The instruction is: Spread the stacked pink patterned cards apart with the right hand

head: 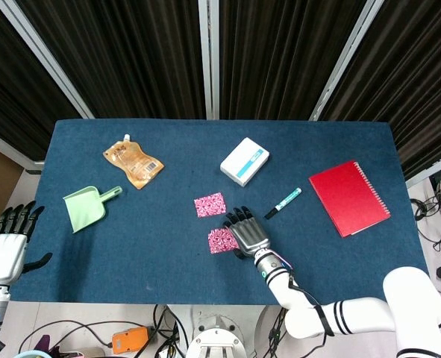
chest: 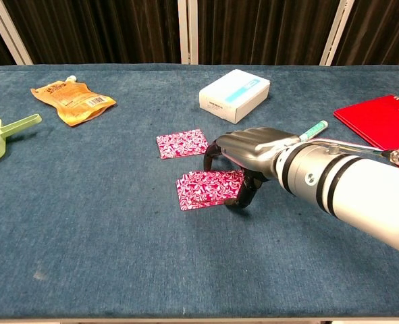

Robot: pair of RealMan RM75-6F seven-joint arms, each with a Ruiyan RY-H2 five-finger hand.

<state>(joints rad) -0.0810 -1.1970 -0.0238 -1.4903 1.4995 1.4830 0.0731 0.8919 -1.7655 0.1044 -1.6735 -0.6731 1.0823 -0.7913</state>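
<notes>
A stack of pink patterned cards lies mid-table near the front. A single pink card lies apart, just behind it. My right hand hovers palm down over the stack's right end, fingers spread and curled downward, the thumb at the stack's right edge; whether the fingertips touch the cards is unclear. It holds nothing. My left hand stays off the table's left front corner, fingers apart and empty.
A white and blue box and a teal pen lie behind the right hand. A red notebook is at the right. An orange pouch and a green dustpan are at the left.
</notes>
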